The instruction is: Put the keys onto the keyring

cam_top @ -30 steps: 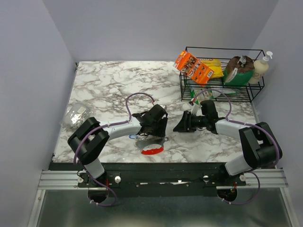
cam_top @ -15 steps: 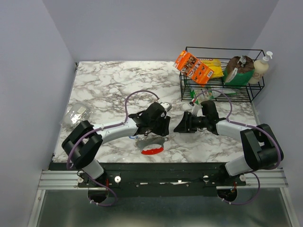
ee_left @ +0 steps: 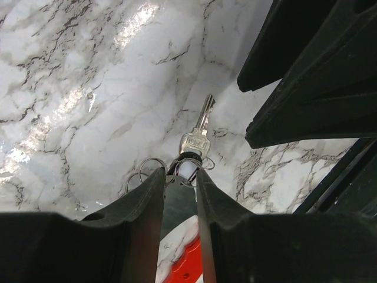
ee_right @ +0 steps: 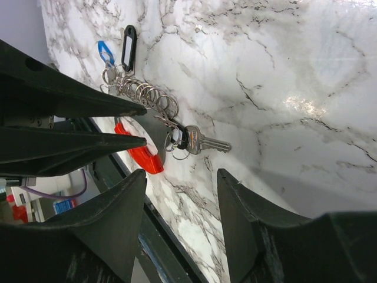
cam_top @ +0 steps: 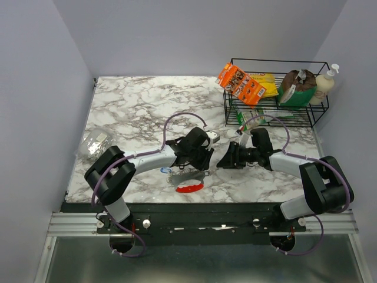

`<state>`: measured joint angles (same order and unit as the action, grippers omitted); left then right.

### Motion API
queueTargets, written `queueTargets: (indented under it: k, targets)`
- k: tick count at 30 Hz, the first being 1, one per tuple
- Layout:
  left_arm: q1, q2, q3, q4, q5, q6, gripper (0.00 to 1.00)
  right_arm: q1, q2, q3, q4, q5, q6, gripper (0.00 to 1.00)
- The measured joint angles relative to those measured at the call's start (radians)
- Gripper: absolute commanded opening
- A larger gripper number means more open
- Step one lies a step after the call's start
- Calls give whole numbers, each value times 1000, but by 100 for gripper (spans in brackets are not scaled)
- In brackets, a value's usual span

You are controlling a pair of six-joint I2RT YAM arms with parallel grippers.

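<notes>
Left wrist: L fingers [ee_left: 147,203] closing on keyring [ee_left: 178,206], key [ee_left: 198,132] just beyond tips

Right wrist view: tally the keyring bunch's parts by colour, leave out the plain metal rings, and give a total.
Silver key: 1
Blue piece: 1
Black tag: 1
Red plastic piece: 1
Total: 4
</notes>
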<state>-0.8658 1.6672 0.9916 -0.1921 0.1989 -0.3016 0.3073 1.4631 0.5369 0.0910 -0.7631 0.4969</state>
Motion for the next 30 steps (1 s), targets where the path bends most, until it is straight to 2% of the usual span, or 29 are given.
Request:
queueTargets:
  k: [15, 21, 24, 27, 28, 30]
  targets:
    - [0, 39, 2, 0, 23, 30, 28, 0, -4, -7, 5, 0, 0, 60]
    - [0, 56, 2, 0, 22, 36, 33, 0, -13, -7, 5, 0, 0, 60]
    - [0, 60, 2, 0, 22, 36, 29, 0, -16, -7, 5, 0, 0, 60]
    - [0, 60, 2, 3, 23, 36, 14, 0, -17, -7, 5, 0, 0, 60]
    - [0, 60, 2, 3, 23, 39, 5, 0, -17, -7, 5, 0, 0, 60]
    - [0, 60, 2, 4, 26, 42, 0, 0, -18, -7, 5, 0, 0, 60]
